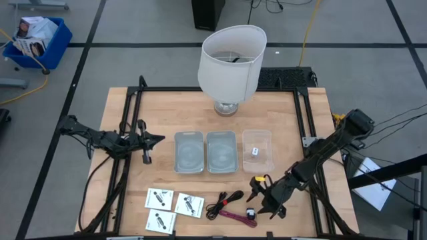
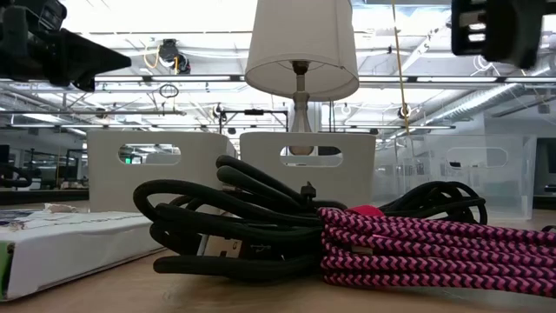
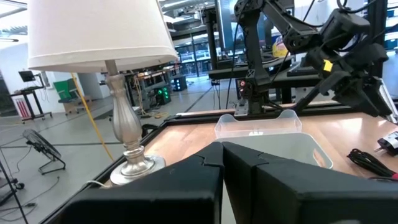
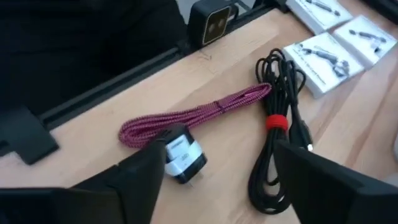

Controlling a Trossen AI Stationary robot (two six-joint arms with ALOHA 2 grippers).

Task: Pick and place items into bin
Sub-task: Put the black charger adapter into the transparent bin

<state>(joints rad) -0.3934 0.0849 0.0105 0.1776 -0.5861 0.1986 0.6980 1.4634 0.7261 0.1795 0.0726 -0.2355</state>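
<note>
Three white square packets (image 1: 159, 198), (image 1: 189, 205), (image 1: 160, 221) lie flat near the table's near edge. Beside them lie the coiled black cable (image 1: 225, 201), the red cable (image 1: 238, 218) and the tiny white-and-black block (image 1: 251, 213). My right gripper (image 1: 263, 197) hangs open above the block and the cables, clear of them. In the right wrist view the block (image 4: 183, 158) shows just inside one finger (image 4: 137, 180), with the red cable (image 4: 193, 115) and black cable (image 4: 280, 143) beyond. My left gripper (image 1: 150, 140) waits shut at the table's left, left of the bins.
Three bins stand in a row mid-table: two opaque grey-white ones (image 1: 189, 151), (image 1: 221, 151) and a clear one (image 1: 265, 140) with a small white thing (image 1: 255, 152) inside. A big white lamp (image 1: 231, 60) stands behind them at the far edge. Bare wood lies to the left of the packets.
</note>
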